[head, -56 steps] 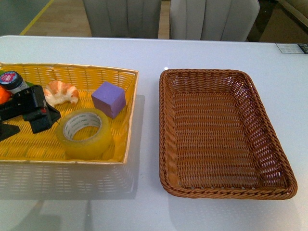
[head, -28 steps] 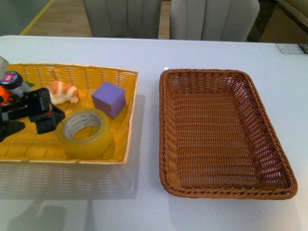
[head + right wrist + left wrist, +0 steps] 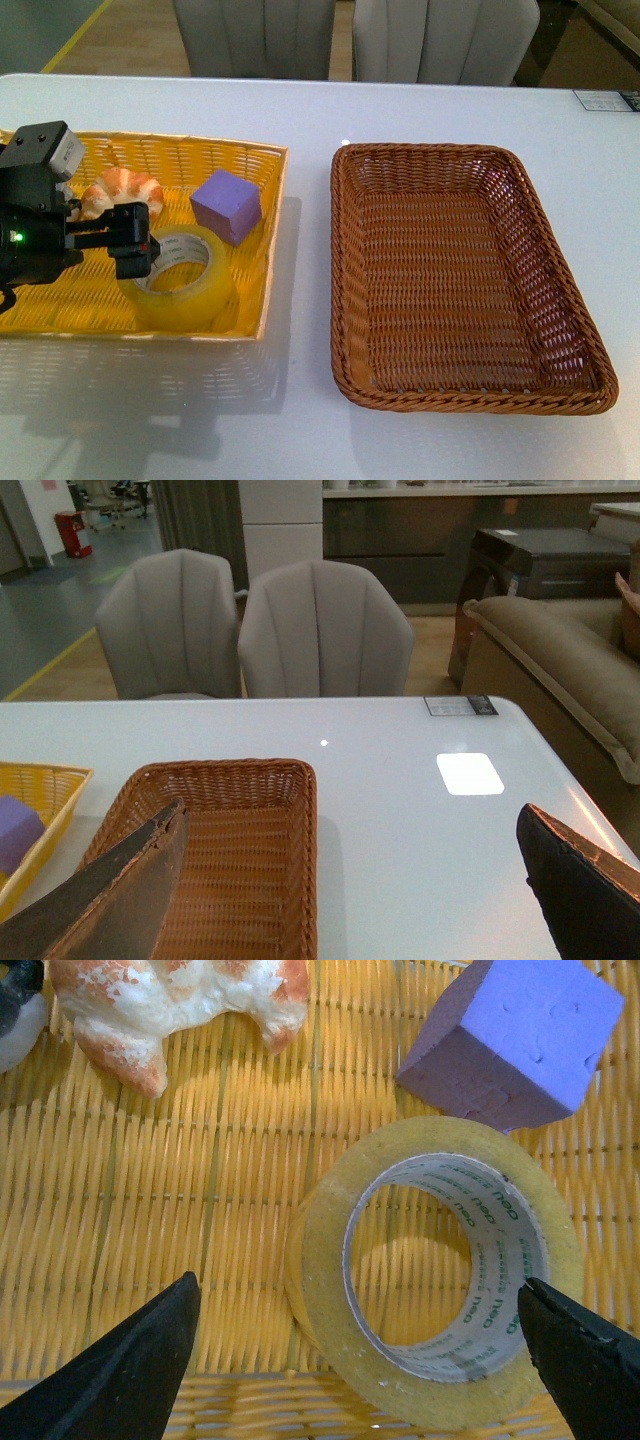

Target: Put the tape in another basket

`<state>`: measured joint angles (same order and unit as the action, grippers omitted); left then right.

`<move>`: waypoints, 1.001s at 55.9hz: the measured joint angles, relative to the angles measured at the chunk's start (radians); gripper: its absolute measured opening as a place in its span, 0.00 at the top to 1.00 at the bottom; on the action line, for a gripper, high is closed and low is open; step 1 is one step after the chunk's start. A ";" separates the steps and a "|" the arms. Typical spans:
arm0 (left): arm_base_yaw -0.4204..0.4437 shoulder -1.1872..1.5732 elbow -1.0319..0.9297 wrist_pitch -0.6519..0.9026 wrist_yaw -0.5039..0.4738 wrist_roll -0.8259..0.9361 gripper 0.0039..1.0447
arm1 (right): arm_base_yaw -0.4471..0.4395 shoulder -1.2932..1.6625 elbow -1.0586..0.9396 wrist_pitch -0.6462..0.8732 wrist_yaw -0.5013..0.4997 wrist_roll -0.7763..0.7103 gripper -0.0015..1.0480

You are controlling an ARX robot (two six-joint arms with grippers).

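The tape (image 3: 190,285), a wide yellowish roll with a white printed core, lies flat at the front right of the yellow basket (image 3: 272,225). My left gripper (image 3: 132,246) hovers open over the roll's left rim. In the left wrist view the open gripper (image 3: 358,1288) has a black finger on either side of the tape (image 3: 325,1295), not touching it. The dark-brown wicker basket (image 3: 460,280) stands empty to the right. My right gripper (image 3: 352,810) is open and empty, raised over the table beside the brown basket (image 3: 230,860); it is out of the front view.
A purple cube (image 3: 226,205) sits right behind the tape, close to it (image 3: 520,1040). A croissant (image 3: 120,190) lies to the left of the cube. Two grey chairs (image 3: 255,630) stand beyond the white table's far edge. A card (image 3: 605,100) lies at the far right corner.
My left arm has come down from the left of the yellow basket and moved right, turning its open gripper down over the tape. The tape and the baskets have not moved.
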<state>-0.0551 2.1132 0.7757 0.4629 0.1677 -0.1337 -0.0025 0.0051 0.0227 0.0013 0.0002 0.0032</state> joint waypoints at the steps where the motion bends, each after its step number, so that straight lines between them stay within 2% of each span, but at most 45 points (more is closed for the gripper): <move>1: 0.000 0.005 0.004 -0.003 -0.003 0.004 0.08 | 0.000 0.000 0.000 0.000 0.000 0.000 0.09; 37: -0.003 0.130 0.090 -0.039 -0.038 0.069 0.09 | 0.000 0.000 0.000 0.000 0.000 0.000 0.09; 48: -0.003 0.134 0.099 -0.040 -0.057 0.072 0.49 | 0.000 0.000 0.000 0.000 0.000 0.000 0.09; 56: -0.007 0.134 0.101 -0.040 -0.055 0.071 0.69 | 0.000 0.000 0.000 0.000 0.000 0.000 0.09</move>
<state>-0.0620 2.2467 0.8768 0.4229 0.1131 -0.0624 -0.0021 0.0051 0.0227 0.0013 0.0002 0.0032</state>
